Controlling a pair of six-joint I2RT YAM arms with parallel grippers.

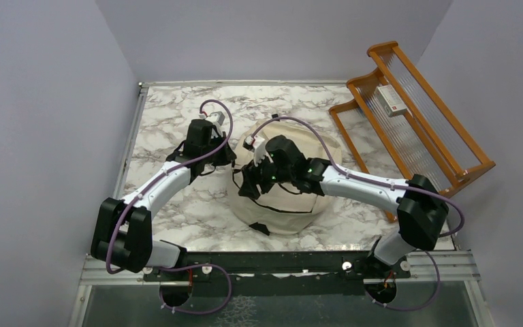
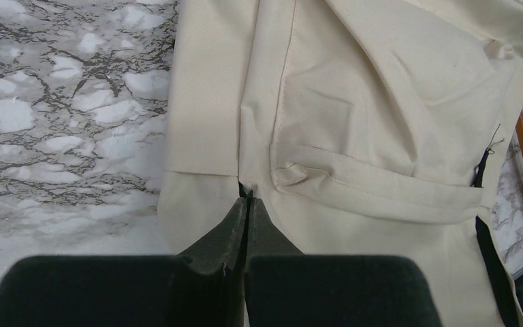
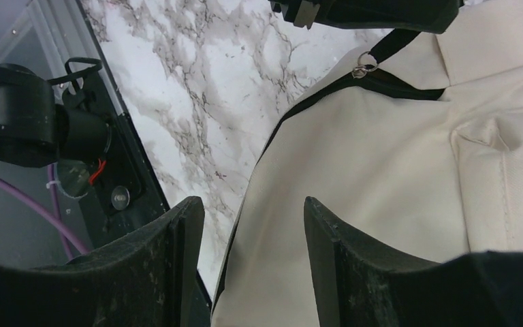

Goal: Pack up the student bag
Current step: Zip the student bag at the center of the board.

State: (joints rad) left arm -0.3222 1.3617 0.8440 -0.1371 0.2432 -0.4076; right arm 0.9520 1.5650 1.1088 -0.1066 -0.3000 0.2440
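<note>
Pinching a fold of the student bag (image 2: pixel 381 136) on its side facing the counter's (image 2: pixel 61 102) left edge, the left hand (image 2: pixel 247 197) is clamped; the right hand (image 3: pixel 253 218) hangs just above the bag, spread apart, empty.

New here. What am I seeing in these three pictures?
Two robot arms, left arm and right arm, mounted at a marble table. The wide picture is from a fixed camera above and behind them; the other two are from cameras on each wrist. A cream bag lies mid-table; a wooden rack with a box sits at the right. The left gripper is shut, tips at a fold of the bag; pinched cloth can't be confirmed. The right gripper hangs open over the bag.
</note>
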